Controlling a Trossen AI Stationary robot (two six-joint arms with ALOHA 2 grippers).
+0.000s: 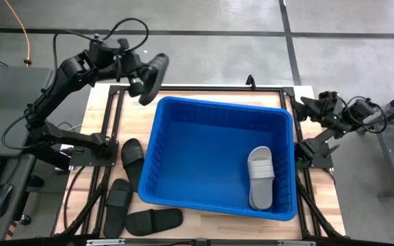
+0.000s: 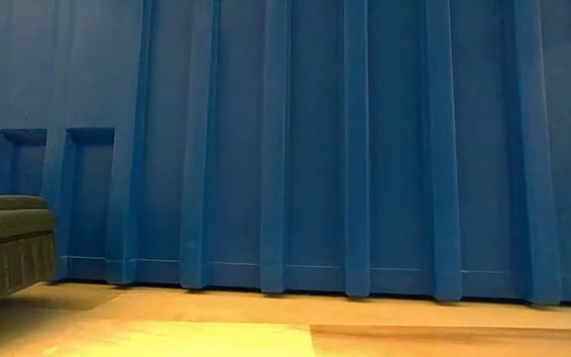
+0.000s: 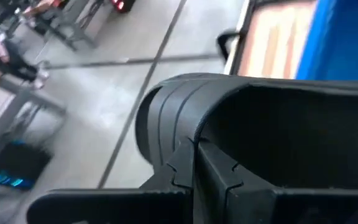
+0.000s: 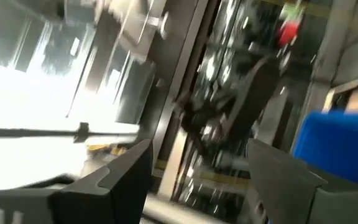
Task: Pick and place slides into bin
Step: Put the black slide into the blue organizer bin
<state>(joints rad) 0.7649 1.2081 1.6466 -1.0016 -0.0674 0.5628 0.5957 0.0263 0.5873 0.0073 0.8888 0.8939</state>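
My left gripper (image 1: 142, 80) is shut on a black slide (image 1: 154, 74), held up in the air over the far left corner of the blue bin (image 1: 183, 137). The same slide (image 3: 241, 118) fills the left wrist view. A light grey slide (image 1: 260, 176) lies on the bin's floor at the right. Three more black slides (image 1: 132, 158), (image 1: 118, 203), (image 1: 154, 220) lie on the table left of the bin. My right gripper (image 1: 302, 105) waits open at the bin's far right corner, with nothing between its fingers (image 4: 123, 171). My left gripper holds the black slide near its middle, coming from the table's left. The fingers (image 3: 185, 174) cover the place of contact, so the part does not show. The slide is lifted clear and sticks out beyond the fingers toward the bin, tilted.
The bin's ribbed wall (image 2: 345, 149) fills the low view, with one black slide (image 2: 8, 243) on the wood beside it. Black frame rails (image 1: 108, 116) edge the table. A bare strip of wood (image 1: 197, 92) runs along the bin's far side.
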